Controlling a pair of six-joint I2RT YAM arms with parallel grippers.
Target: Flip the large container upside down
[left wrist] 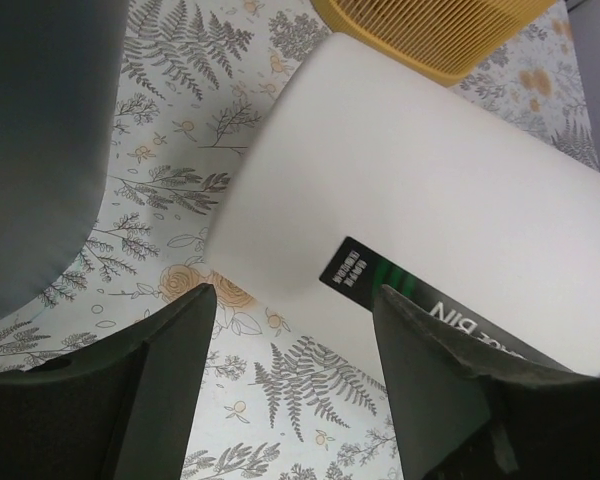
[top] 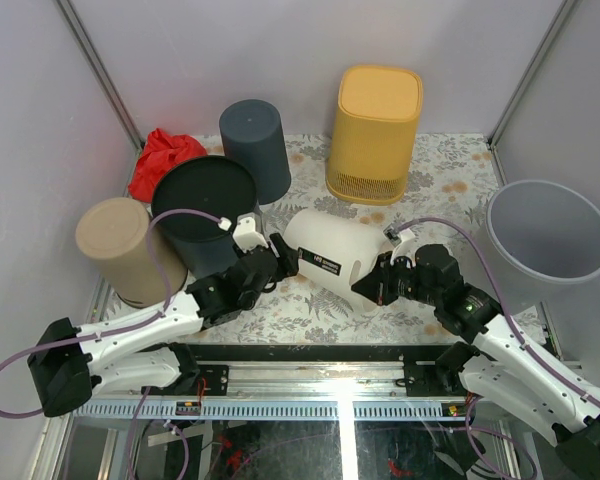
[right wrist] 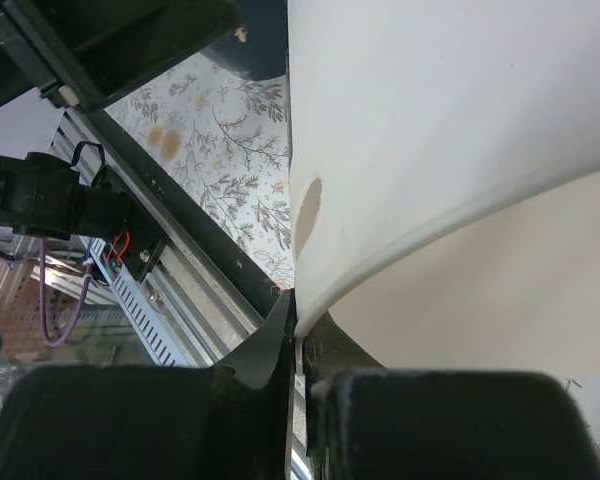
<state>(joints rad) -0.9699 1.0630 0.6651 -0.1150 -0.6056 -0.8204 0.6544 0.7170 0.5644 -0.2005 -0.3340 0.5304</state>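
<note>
Large white plastic container (top: pixel 335 255): lying on its side at the middle of the fern-print table cover (top: pixel 450 170), open mouth towards the right arm. Right gripper (right wrist: pixel 298 345): pinched narrow on the mouth's rim. Left gripper (left wrist: pixel 292 300): spread wide at the closed end, holding nothing. Behind: upturned yellow slotted bin (top: pixel 375 130), dark grey tub (top: pixel 257 145)

The white container's (left wrist: pixel 410 190) label print slips under a left pincer (left wrist: pixel 292 295) finger, lower right; only partly readable. The red cloth (top: pixel 160 155), upper left, is half hidden behind the black bin (top: pixel 202 200).
</note>
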